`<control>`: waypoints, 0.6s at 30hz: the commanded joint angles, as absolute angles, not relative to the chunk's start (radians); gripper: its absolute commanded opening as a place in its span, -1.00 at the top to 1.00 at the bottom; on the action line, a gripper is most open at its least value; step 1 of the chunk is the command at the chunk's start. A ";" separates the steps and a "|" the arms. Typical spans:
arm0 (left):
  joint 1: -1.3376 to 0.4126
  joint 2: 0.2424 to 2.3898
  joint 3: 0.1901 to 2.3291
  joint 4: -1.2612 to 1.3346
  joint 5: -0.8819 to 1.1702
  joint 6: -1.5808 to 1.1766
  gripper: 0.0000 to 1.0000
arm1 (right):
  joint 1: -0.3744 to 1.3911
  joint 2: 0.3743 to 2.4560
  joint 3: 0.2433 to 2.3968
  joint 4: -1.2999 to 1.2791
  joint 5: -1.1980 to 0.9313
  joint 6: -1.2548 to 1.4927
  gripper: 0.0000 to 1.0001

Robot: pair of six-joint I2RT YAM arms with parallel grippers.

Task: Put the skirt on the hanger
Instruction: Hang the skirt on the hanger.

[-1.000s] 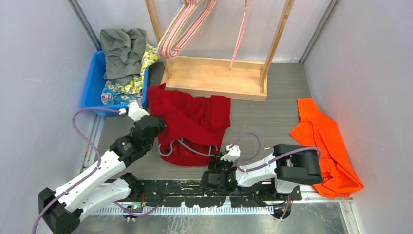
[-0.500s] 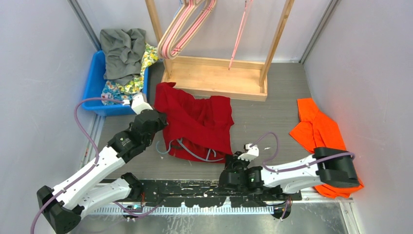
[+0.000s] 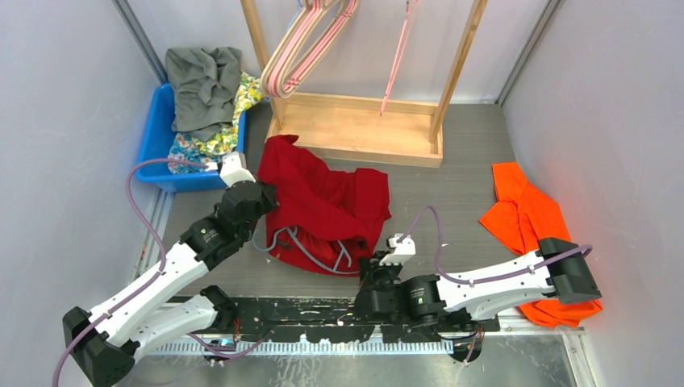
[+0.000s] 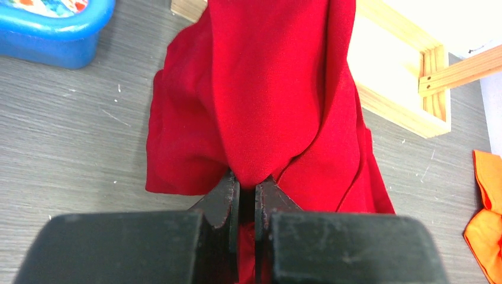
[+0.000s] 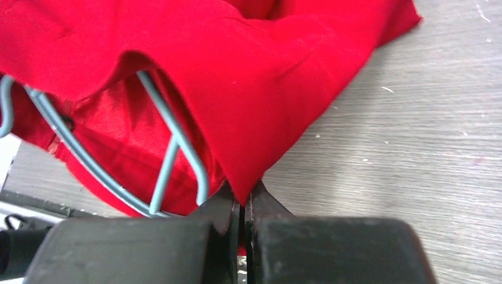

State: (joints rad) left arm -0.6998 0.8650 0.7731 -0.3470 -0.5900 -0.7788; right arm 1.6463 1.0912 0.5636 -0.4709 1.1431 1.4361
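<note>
The red skirt (image 3: 331, 205) lies crumpled on the grey table in front of the wooden rack, draped over a grey-blue hanger (image 3: 310, 251) whose bars poke out at its near edge. My left gripper (image 3: 260, 196) is shut on the skirt's left side; in the left wrist view the skirt (image 4: 266, 89) rises straight out of that gripper (image 4: 247, 190). My right gripper (image 3: 373, 262) is shut on the skirt's near right corner. The right wrist view shows the skirt (image 5: 254, 77) pinched in that gripper (image 5: 243, 198), with the hanger (image 5: 171, 148) just left of it.
A wooden rack (image 3: 355, 129) with pink hangers (image 3: 302, 48) stands behind the skirt. At the far left is a blue bin (image 3: 153, 141) of clothes. An orange garment (image 3: 536, 234) lies at the right, partly under my right arm. Grey walls close both sides.
My right gripper has shut on the skirt's near right corner. The left gripper has pulled its side of the skirt up and back, bunching the cloth.
</note>
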 commanded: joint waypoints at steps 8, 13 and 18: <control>-0.698 0.853 0.782 -0.067 -0.610 -0.632 1.00 | 1.672 1.137 0.862 -0.479 1.117 1.112 0.97; -0.698 0.813 0.817 -0.008 -0.540 -0.563 1.00 | 1.623 1.136 0.879 -0.539 1.053 1.121 0.97; -0.703 0.763 0.811 0.048 -0.501 -0.533 1.00 | 1.580 1.149 0.803 -0.470 0.988 1.145 0.97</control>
